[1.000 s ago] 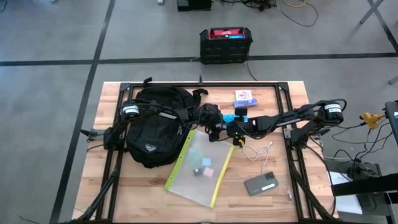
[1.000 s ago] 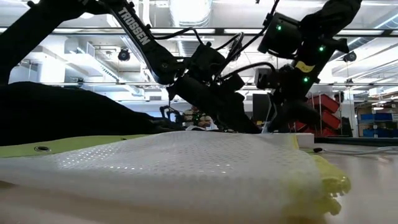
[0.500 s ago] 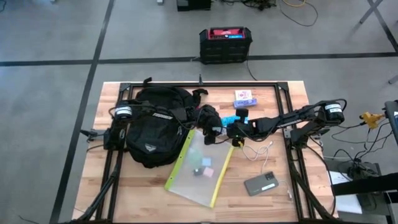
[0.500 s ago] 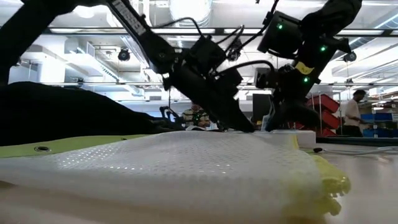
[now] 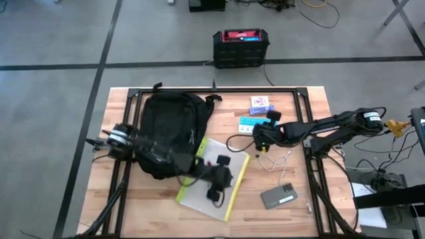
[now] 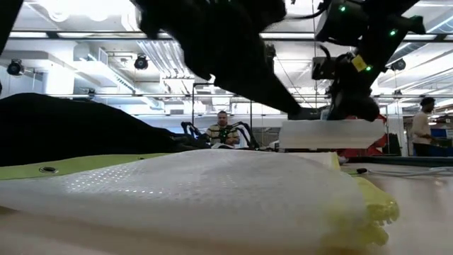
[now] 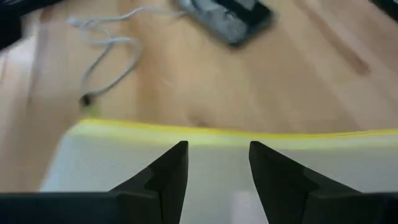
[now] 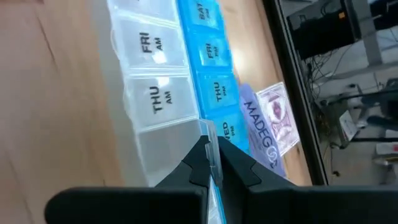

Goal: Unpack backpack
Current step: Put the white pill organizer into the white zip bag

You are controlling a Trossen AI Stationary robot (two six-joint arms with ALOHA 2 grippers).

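Wooden surface (image 5: 149,209) is crowded mid-span by backpack (image 5: 171,129) and mesh pouch (image 5: 234,189); left gripper (image 7: 213,163) jaws are parted empty, right gripper (image 8: 210,155) jaws are clamped on pill organizer (image 8: 180,62).

Setting: large open robotics lab or industrial workshop hall. Grey concrete floor (image 5: 60,40) marked with dark tape lines. Butcher-block worktop (image 5: 166,216) fitted with a black metal frame (image 5: 219,90) carrying the arms. High ceiling with exposed ducts (image 6: 166,53) and strip lighting. Seated person (image 6: 223,129) in the background among further dark robot arms; another person (image 6: 423,122) stands at far side near shelving. Loose cables (image 5: 312,8) on floor; black equipment case with red top (image 5: 241,46) beyond the worktop.
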